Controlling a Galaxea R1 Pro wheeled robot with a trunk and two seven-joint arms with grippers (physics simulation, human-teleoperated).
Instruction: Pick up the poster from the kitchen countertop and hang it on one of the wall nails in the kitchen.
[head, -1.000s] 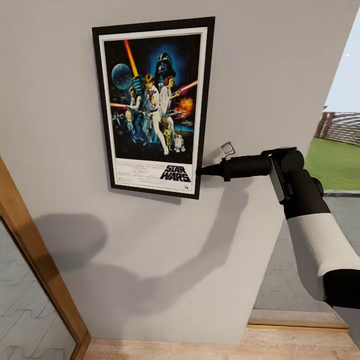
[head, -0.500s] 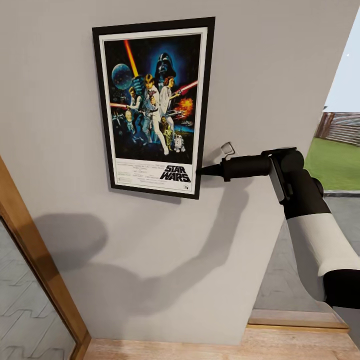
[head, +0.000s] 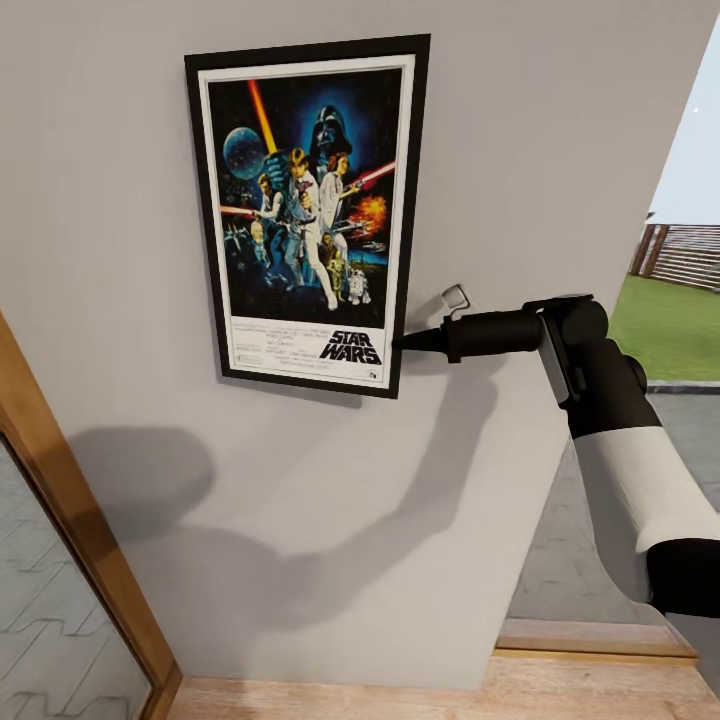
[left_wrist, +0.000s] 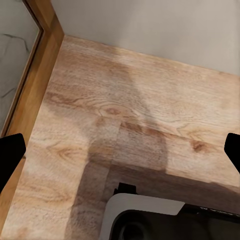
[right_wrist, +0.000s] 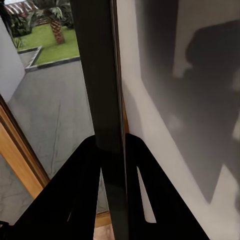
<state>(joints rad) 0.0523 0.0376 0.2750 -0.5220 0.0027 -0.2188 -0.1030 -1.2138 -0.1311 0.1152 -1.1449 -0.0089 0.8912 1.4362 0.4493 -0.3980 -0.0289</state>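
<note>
A wood-framed glass pane (head: 60, 560) stands at the far left. The left claw (left_wrist: 120, 150) hangs spread wide over the wood floor (left_wrist: 125, 110). The poster (head: 310, 215) sits upright, just off the pale wall (head: 520, 150). The right claw (head: 408, 342) pinches the poster's lower right frame edge

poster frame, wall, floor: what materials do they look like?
The poster frame: matte black, plastic or painted wood, no grain visible. Print: glossy-looking paper, white border. Wall: pale grey, flat matte, probably painted plaster. Floor: light wood planks, clear grain and knots. The right gripper pinches the frame's edge.
</note>
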